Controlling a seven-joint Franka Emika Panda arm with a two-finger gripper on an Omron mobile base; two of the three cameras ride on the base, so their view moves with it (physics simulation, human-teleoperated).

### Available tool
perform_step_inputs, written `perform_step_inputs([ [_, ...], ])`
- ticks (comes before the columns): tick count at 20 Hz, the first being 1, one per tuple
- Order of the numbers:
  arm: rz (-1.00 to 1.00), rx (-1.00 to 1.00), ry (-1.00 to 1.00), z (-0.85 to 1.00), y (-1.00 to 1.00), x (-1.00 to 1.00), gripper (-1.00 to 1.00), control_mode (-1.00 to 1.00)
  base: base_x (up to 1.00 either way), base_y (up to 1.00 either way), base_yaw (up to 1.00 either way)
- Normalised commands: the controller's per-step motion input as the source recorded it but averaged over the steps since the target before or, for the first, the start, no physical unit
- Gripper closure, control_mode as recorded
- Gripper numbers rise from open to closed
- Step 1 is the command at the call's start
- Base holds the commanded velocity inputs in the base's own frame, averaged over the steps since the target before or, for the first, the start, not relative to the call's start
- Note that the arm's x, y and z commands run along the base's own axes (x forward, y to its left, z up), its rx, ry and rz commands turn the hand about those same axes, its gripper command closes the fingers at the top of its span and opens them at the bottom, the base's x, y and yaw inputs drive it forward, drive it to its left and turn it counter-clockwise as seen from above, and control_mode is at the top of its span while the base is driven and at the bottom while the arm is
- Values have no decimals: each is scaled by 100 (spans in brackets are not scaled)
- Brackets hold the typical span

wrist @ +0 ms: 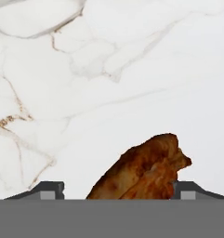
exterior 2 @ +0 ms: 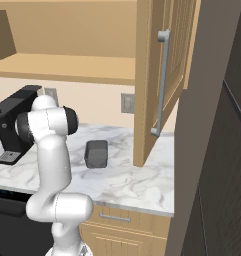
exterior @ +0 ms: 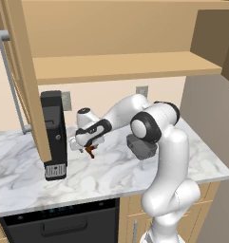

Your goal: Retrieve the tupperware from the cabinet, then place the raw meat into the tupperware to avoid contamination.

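Meat [wrist: 143, 169] sits between my end effector [wrist: 118, 188] tips, jaws spread, not gripping yet; tupperware [exterior 2: 96, 153] waits nearby on the bench [exterior: 111, 173].

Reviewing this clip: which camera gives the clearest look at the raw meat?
The hand view: the raw meat is large, lying on the marble counter between the jaws. The left base view shows it as a tiny reddish speck under the gripper.

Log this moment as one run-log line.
gripper: straddling reddish-brown raw meat, on marble counter | grey rectangular tupperware: on counter, empty | cabinet: open
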Motion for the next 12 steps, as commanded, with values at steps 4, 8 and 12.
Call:
perform_step_inputs([
  [4, -5, 2, 0, -27, 0, -15, 100, -100, 0, 0, 0],
  [8, -4, 0, 0, -18, 0, -10, 100, -100, 0, 0, 0],
  [12, -6, -3, -5, 9, -5, 0, 100, -100, 0, 0, 0],
])
